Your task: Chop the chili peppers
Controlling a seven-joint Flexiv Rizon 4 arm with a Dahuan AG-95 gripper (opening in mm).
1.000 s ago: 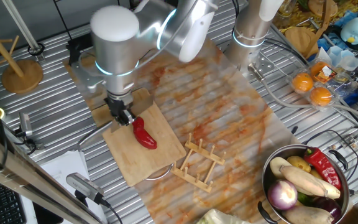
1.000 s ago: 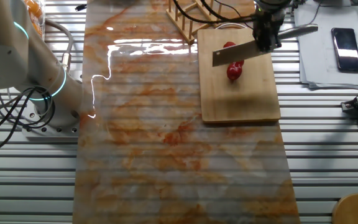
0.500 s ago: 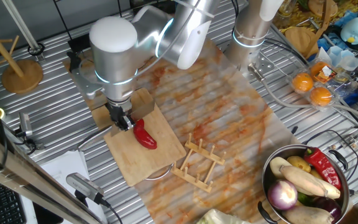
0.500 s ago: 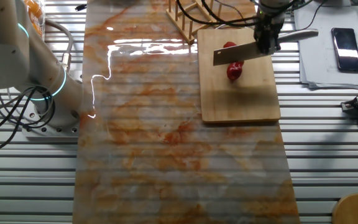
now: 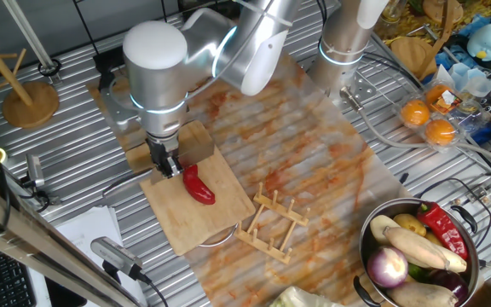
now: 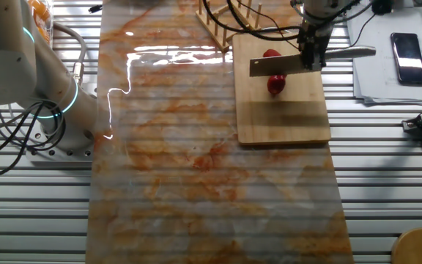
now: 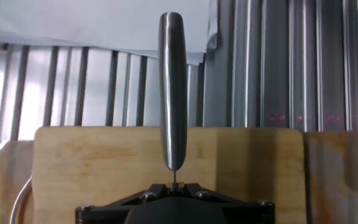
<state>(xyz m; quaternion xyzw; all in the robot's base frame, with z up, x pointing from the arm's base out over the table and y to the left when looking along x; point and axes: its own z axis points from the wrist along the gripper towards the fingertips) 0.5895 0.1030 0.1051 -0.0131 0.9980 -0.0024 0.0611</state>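
You have one chili pepper (image 5: 198, 185) here. It is small, bright red and shiny. It is plump and a little curved, with one thin end and one fat, round end. It lies flat on the wooden cutting board (image 5: 196, 214). From one fixed view, its thin end points up and to the left, and its fat end sits near the middle of the board. From the other fixed view, the pepper (image 6: 274, 84) lies near the far end of the board (image 6: 280, 110), and the knife blade (image 6: 275, 67) crosses over its middle, so you see red on both sides. You cannot tell if the pepper is cut through. The hand view does not show it.
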